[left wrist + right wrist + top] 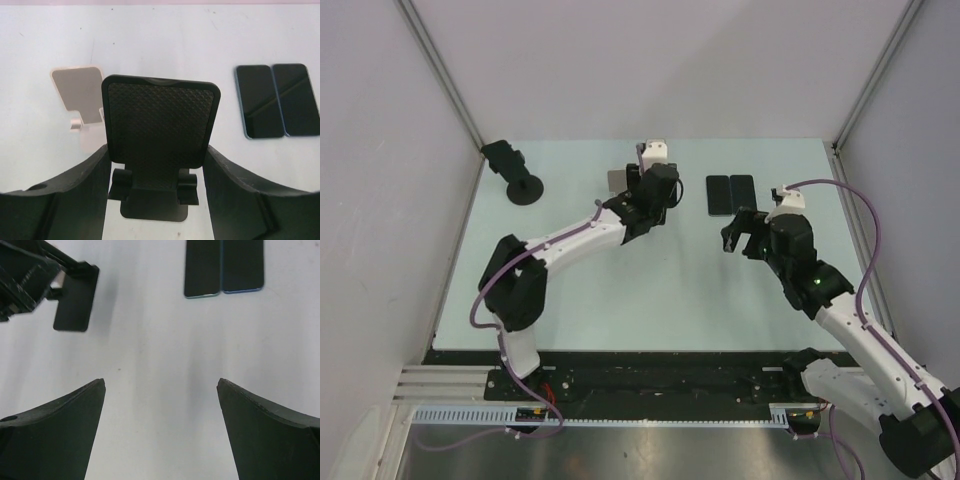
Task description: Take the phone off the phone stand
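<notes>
A black phone stand (160,125) is held upright above the table with its textured back plate bare, and no phone rests on it. My left gripper (157,160) is shut on it, the fingers pressing both side edges of the plate. From above, the left gripper (655,190) covers that stand. Two dark phones (718,194) (742,193) lie flat side by side on the table, also seen as phones (257,100) (296,99) to the right of the stand. My right gripper (740,232) hovers open and empty near them; the right gripper (161,385) has only bare table between its fingers.
A pale silver stand (80,95) is just behind and left of the black one, seen from above as the silver stand (618,179). Another black stand (517,172) sits at the far left corner. White walls enclose the table.
</notes>
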Robot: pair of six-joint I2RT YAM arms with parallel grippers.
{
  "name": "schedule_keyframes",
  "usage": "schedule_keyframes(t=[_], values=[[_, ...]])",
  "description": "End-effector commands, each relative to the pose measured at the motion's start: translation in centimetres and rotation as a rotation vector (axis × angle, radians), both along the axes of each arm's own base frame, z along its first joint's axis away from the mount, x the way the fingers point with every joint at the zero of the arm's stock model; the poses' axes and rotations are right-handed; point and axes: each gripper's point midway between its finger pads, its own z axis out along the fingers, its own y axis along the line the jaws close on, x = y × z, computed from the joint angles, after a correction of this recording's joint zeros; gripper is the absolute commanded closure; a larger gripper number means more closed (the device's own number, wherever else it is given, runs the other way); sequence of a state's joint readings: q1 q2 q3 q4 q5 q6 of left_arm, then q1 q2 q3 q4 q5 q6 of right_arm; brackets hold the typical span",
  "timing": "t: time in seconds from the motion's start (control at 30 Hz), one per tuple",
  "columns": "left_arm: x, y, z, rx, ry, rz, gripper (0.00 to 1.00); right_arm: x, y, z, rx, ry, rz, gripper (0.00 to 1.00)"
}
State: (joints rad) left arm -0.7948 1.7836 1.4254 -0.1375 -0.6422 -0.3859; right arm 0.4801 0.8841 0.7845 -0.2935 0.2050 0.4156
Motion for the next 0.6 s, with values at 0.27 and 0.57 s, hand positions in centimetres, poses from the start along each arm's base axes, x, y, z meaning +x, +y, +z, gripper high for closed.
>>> schedule_keyframes(t=[0.27, 0.57], values=[[9.6, 0.2, -1.9, -0.066, -0.053, 0.194, 1.00, 1.1, -2.3, -0.1, -0.055, 0.023, -0.024, 0.00], [12.2, 0.6, -5.6, -0.051, -0.023, 0.239, 0.99, 2.5, -2.4, -1.4, -0.038, 0.060, 0.029, 0.00]])
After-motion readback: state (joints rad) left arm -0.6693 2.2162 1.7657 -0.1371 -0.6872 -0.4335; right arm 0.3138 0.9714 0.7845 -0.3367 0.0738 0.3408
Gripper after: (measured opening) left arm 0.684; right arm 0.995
